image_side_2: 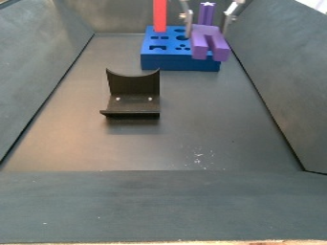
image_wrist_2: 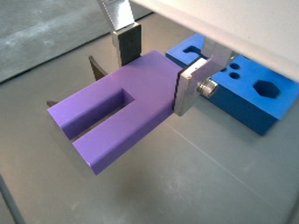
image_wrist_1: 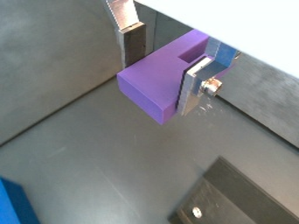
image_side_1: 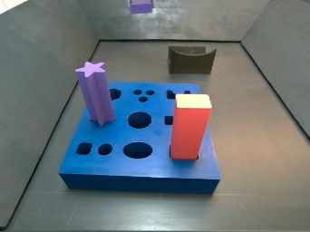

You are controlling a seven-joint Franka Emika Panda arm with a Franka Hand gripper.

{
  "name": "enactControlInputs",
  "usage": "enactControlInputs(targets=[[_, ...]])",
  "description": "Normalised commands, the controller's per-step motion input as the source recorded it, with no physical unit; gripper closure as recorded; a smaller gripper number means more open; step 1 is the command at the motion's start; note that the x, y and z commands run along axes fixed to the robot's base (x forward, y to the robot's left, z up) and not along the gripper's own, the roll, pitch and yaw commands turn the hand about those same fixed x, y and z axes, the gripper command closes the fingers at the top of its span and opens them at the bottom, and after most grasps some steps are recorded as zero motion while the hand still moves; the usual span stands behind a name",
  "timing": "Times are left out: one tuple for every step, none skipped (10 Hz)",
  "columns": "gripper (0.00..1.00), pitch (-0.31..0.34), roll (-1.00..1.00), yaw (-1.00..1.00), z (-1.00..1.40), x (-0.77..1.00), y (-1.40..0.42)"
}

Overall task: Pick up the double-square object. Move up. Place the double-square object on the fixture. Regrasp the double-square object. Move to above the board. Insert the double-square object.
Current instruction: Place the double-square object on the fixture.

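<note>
The double-square object (image_wrist_1: 158, 83) is a light-purple block with a straight, open-ended slot, and it hangs in the air. My gripper (image_wrist_1: 163, 66) is shut on it, with the silver fingers (image_wrist_1: 194, 86) pressing its two sides. In both wrist views the block (image_wrist_2: 117, 109) sticks out well past the fingertips of the gripper (image_wrist_2: 160, 68). A side view shows the object (image_side_1: 141, 5) high above the back of the bin. The fixture (image_side_1: 190, 59) stands on the floor apart from the blue board (image_side_1: 121, 149). In a side view the gripper (image_side_2: 211, 24) holds the object (image_side_2: 211, 45) beside the board (image_side_2: 166, 50), beyond the fixture (image_side_2: 130, 96).
A tall purple star-topped column (image_side_1: 96, 91) and a red block (image_side_1: 191, 127) stand upright in the board. Grey sloping walls (image_side_1: 49, 82) enclose the floor. The board's corner (image_wrist_2: 239, 87) lies below and behind the held block; the fixture's plate (image_wrist_1: 233, 201) shows on the floor.
</note>
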Motion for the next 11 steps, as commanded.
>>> enactControlInputs(targets=[[1.0, 0.021, 0.11, 0.07, -0.08, 1.0, -0.17], [1.0, 0.028, 0.11, 0.06, -0.08, 1.0, -0.16], [1.0, 0.038, 0.11, 0.05, -0.08, 1.0, -0.15], [1.0, 0.047, 0.11, 0.04, -0.07, 1.0, -0.13], [1.0, 0.055, 0.12, 0.04, -0.07, 1.0, -0.12], [1.0, 0.032, -1.0, -0.03, 0.17, 1.0, 0.02], [1.0, 0.037, -1.0, -0.03, 0.19, 1.0, 0.05], [1.0, 0.055, -1.0, -0.05, 0.15, 1.0, 0.07], [1.0, 0.066, -1.0, -0.06, 0.1, 1.0, 0.07], [1.0, 0.076, -1.0, -0.06, 0.08, 1.0, 0.06], [1.0, 0.09, -1.0, -0.07, 0.05, 0.95, 0.06]])
